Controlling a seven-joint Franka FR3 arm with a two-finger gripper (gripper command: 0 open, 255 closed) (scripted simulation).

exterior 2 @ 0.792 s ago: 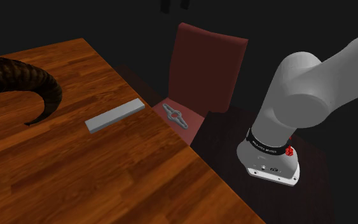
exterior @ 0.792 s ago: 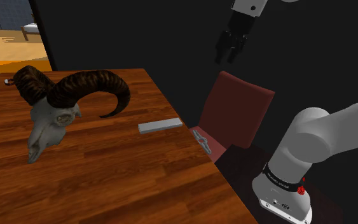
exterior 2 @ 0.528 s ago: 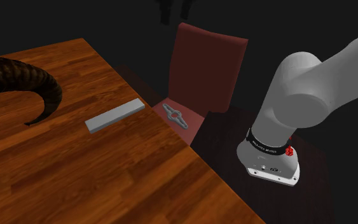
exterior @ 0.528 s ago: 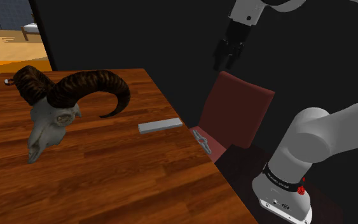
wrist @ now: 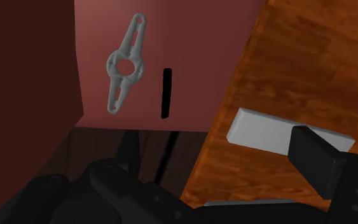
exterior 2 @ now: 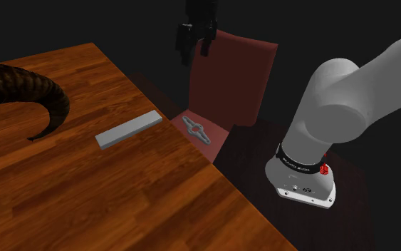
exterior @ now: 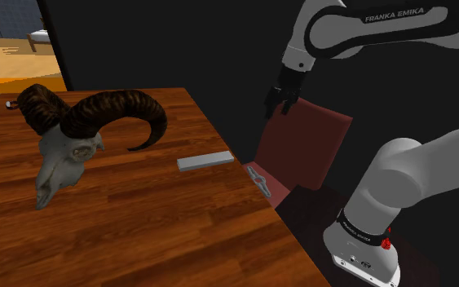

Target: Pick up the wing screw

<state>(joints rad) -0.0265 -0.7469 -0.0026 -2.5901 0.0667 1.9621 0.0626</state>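
Beside the table (exterior: 121, 228), the chair (exterior: 305, 143) held the screw (exterior 2: 195, 129) flat on its seat, near the table edge. The gripper (exterior 2: 193, 51) hung above, fingers apart, empty. The screw looked light, stiff and thin; pinching across its hub seemed safest.

A home dining room: wooden table (exterior: 138, 220), red chair (exterior: 307, 148)

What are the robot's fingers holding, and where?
Nothing. The fingers stand open and empty above the red chair; the wing screw lies on its seat, untouched.
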